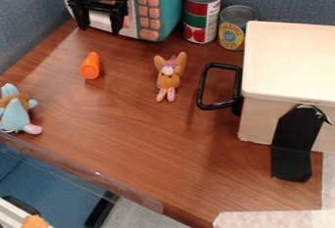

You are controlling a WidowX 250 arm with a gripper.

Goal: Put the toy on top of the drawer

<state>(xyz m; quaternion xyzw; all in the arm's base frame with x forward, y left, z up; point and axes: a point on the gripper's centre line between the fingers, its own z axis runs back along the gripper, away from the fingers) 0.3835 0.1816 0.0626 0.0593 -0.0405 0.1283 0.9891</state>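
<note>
The hand (100,25) is released, the pick-up yet to come; it should next line up over the brown toy (169,79), probably the one for the drawer (291,60).

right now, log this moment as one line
claw: open, by toy microwave | brown plush toy: on table, near black drawer handle | placement: not done

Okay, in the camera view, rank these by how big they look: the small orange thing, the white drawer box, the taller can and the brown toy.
1. White drawer box, though the edge cuts it off
2. Taller can
3. Brown toy
4. Small orange thing
</note>
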